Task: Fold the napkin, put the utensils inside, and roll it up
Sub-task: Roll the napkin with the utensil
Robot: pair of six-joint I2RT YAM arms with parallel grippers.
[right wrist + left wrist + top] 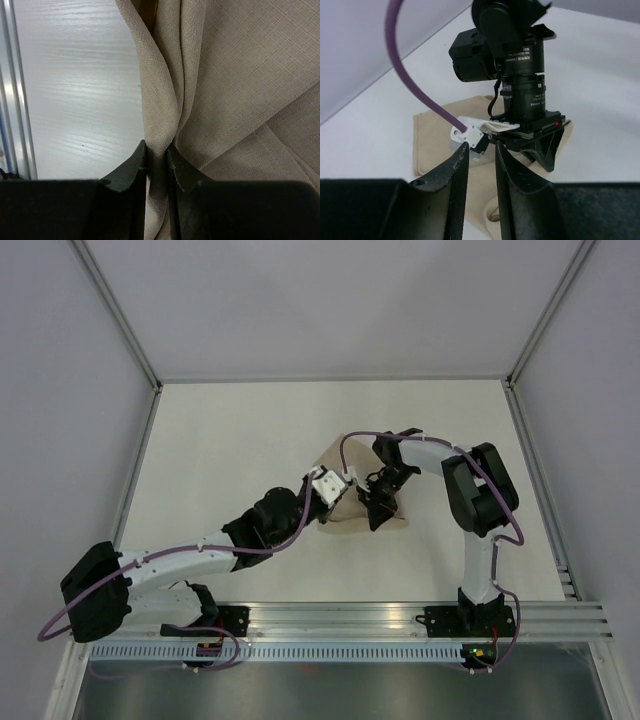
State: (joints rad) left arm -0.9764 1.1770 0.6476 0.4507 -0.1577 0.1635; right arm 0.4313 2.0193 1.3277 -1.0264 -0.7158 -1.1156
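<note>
The right gripper pinches a bunched ridge of the napkin, which lies crumpled just toward three o'clock of the table centre. The left gripper, jaws narrowly apart and empty, hovers close at its nine o'clock. The wrists could collide, or a tug could undo the folds. Bare tabletop lies toward ten o'clock. I cannot make out the utensils.

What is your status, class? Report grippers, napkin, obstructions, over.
Right gripper shut on napkin fold. Left gripper slightly open above napkin. Napkin bunched, not rolled; utensils unseen. Right wrist crowds left gripper.
</note>
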